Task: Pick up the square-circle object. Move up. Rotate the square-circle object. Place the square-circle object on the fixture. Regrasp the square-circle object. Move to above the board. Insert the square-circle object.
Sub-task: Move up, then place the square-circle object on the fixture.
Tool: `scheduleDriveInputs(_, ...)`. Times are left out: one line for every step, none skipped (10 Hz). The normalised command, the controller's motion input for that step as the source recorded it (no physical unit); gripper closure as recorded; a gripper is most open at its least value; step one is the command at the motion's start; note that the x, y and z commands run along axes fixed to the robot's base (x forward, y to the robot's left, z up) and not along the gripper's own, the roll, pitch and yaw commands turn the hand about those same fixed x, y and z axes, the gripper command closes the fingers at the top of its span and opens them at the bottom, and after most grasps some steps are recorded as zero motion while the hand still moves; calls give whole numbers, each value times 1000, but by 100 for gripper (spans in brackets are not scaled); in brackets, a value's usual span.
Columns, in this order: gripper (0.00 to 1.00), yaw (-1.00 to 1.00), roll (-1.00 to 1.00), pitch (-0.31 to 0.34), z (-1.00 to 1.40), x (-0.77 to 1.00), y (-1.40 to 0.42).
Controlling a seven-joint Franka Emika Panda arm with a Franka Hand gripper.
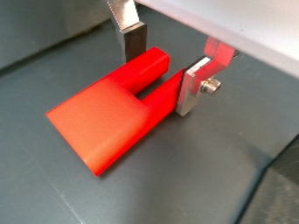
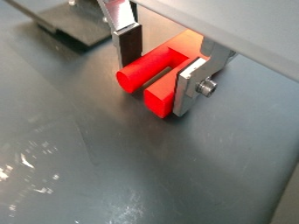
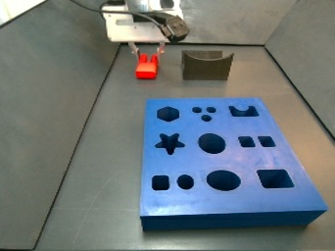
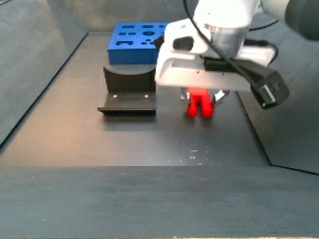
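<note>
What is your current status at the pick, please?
Gripper low over the floor, fingers straddling the square-circle object, jaws closing on it. Object lying beside the fixture, apart from it. Board untouched. Nothing in the way.

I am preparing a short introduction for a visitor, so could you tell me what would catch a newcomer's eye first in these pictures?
The bright red square-circle object stands out first, low over the dark floor with the gripper straddling its pronged end; the pads are closing on it. Next comes the large blue board with its dark cut-out shapes, lying apart from the gripper. The olive-brown fixture stands beside the red piece.
</note>
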Motion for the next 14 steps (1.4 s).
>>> scheduleDriveInputs(100, 2, -9, 29, 705, -27, -7)
scheduleDriveInputs(100, 3, -16, 44, 536, -14, -3)
scheduleDriveInputs(100, 4, -19, 48, 442, -11, -3)
scheduleDriveInputs(100, 5, -23, 47, 238, -12, -5)
scheduleDriveInputs(100, 0, 0, 0, 1000, 0, 0)
scheduleDriveInputs(100, 1, -4, 8, 1000, -3, 0)
scheduleDriveInputs(100, 1, -9, 24, 1000, -11, -3)
scheduleDriveInputs(100, 3, -13, 29, 1000, -14, -4)
scheduleDriveInputs(100, 5, -18, 32, 1000, -14, -5)
scheduleDriveInputs(100, 6, -21, 34, 1000, -17, -6)
scheduleDriveInputs(100, 8, -25, 35, 1000, -21, -7)
scheduleDriveInputs(100, 9, -28, 33, 1000, -21, -9)
scheduleDriveInputs(100, 9, -34, 37, 843, -18, -9)
scheduleDriveInputs(100, 10, -39, 42, 676, -12, -7)
